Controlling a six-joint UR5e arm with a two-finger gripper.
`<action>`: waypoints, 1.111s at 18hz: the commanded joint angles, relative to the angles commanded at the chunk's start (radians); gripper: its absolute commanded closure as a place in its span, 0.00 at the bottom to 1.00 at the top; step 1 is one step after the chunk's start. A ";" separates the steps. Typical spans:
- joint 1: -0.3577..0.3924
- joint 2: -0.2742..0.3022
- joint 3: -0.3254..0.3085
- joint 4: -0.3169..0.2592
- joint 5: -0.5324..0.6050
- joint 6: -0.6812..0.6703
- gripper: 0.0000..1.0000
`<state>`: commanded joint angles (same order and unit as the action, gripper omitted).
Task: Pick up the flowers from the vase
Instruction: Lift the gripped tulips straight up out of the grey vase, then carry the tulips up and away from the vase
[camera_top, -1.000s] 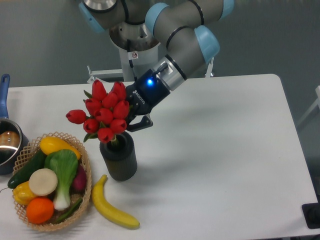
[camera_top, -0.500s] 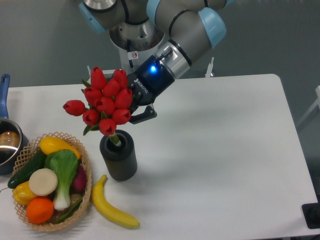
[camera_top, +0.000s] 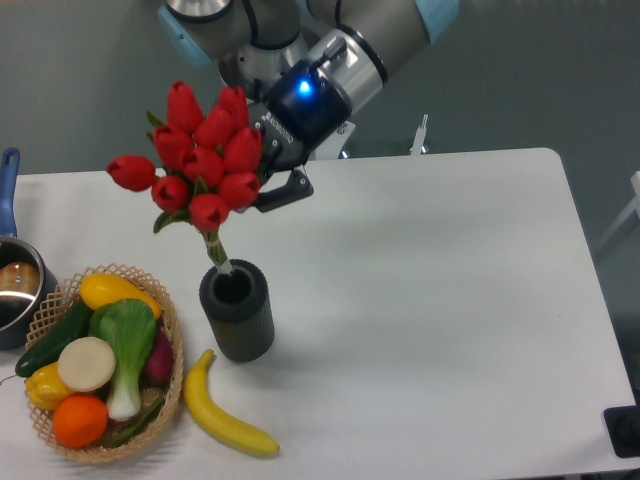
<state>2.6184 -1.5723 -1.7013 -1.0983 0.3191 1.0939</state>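
White tabletop (camera_top: 450, 300) spreads under everything, and above its back edge the grey arm (camera_top: 370, 30) reaches in from the top. Its gripper (camera_top: 268, 172) is clamped on the flowers (camera_top: 200, 160), gripping the bunch from the right side among the red buds. The flowers ride clearly higher than a second ago: then the lowest buds sat just over the rim, now the green stems show bare and only their tip is at the mouth of the vase (camera_top: 238, 310). The lift is nearly done; a little more rise should bring the stems clear. The dark ribbed vase stands upright and has not shifted. To its left sits a woven basket (camera_top: 170, 375) of vegetables, and a banana (camera_top: 225, 415) lies in front.
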 joint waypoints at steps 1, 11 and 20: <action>0.014 0.000 0.006 0.000 0.000 -0.003 0.58; 0.314 -0.015 0.014 0.049 0.087 0.015 0.58; 0.445 -0.101 0.018 0.084 0.112 0.116 0.58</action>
<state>3.0633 -1.6734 -1.6828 -1.0141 0.4310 1.2103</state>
